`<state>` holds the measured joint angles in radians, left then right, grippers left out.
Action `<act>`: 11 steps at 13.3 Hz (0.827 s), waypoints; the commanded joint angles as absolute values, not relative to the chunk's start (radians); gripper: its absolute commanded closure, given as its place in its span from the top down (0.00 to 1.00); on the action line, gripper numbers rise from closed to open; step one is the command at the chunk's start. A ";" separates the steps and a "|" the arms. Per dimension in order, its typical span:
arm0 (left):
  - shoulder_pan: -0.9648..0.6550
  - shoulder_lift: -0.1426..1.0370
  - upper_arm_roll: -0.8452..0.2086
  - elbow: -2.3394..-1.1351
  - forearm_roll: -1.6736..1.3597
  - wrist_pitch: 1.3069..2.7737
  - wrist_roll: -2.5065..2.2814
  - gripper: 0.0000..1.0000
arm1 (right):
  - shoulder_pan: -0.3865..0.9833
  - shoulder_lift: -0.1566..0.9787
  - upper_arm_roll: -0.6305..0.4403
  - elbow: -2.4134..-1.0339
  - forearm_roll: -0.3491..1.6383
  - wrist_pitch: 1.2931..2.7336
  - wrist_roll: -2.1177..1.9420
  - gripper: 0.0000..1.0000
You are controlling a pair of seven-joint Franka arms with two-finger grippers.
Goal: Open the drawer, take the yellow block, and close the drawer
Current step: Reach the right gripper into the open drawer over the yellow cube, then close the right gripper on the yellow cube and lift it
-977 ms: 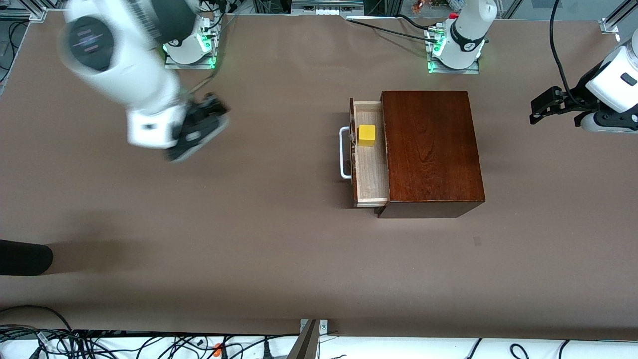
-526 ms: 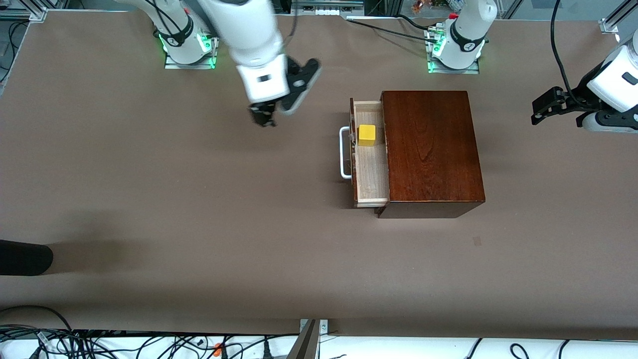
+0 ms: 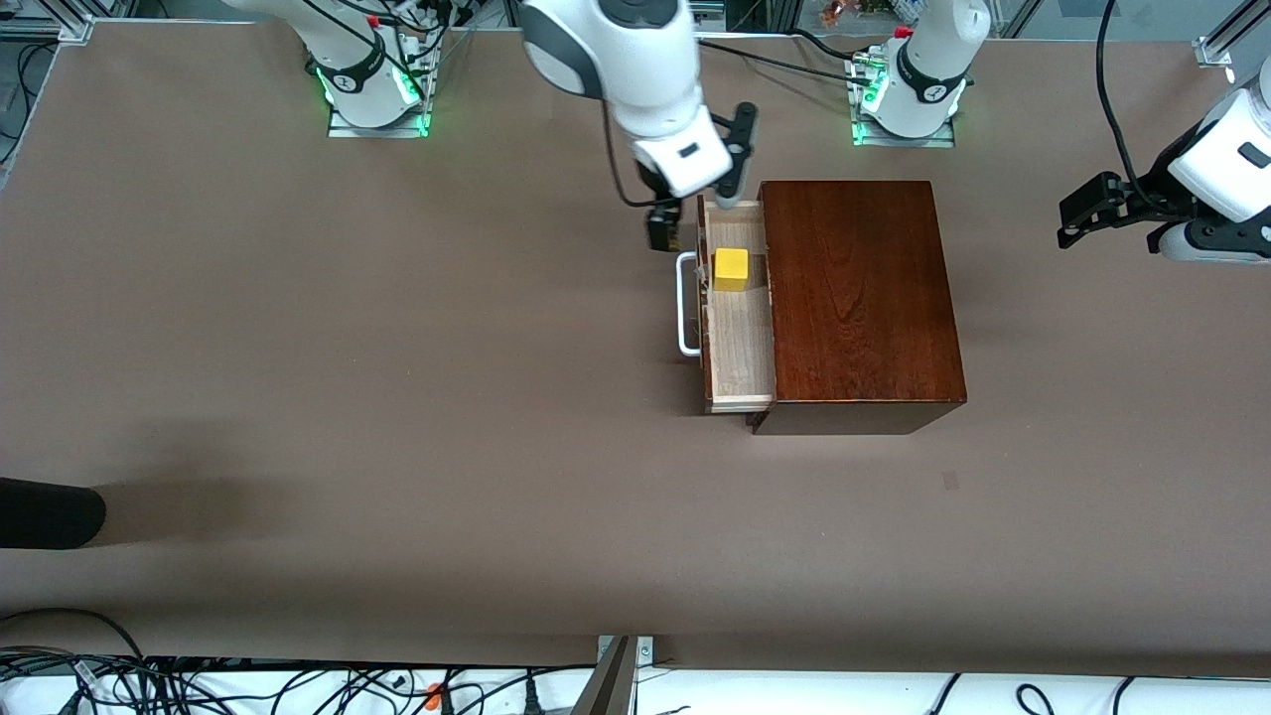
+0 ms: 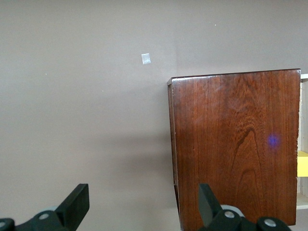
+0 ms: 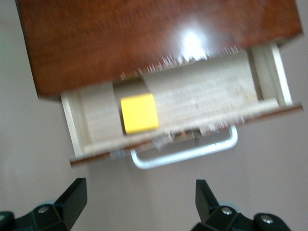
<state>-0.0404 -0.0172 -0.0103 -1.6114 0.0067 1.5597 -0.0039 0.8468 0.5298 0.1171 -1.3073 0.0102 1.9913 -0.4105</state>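
Observation:
The drawer (image 3: 740, 343) of the dark wooden box (image 3: 859, 298) stands pulled out toward the right arm's end of the table, with its white handle (image 3: 683, 308) in front. The yellow block (image 3: 732, 269) sits in the drawer's pale tray, nearer the robots' bases. My right gripper (image 3: 695, 214) hangs open and empty over the drawer's corner near the handle. In the right wrist view the yellow block (image 5: 139, 113), drawer (image 5: 202, 94) and handle (image 5: 185, 154) lie just ahead of that gripper (image 5: 139, 204). My left gripper (image 3: 1077, 220) waits open over the left arm's end of the table, apart from the box (image 4: 236, 144).
A small pale patch (image 3: 951, 481) marks the table nearer the front camera than the box. A dark object (image 3: 50, 511) juts in at the right arm's end. Cables (image 3: 199, 685) run along the near edge.
My right arm has swung from the right arm's end of the table across to the open drawer, its gripper staying open. The left arm, drawer and block have not moved.

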 commanded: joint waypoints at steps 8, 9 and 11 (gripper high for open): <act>-0.051 -0.017 -0.055 -1.578 0.031 1.551 0.017 1.00 | 0.945 0.847 0.106 -1.097 -0.064 2.111 -0.439 1.00; -0.048 -0.017 -0.055 -1.578 0.029 1.551 0.017 1.00 | 0.946 0.853 0.106 -1.091 -0.066 2.111 -0.439 1.00; -0.044 -0.017 -0.055 -1.578 0.029 1.551 0.017 1.00 | 0.946 0.859 0.104 -1.091 -0.071 2.109 -0.439 1.00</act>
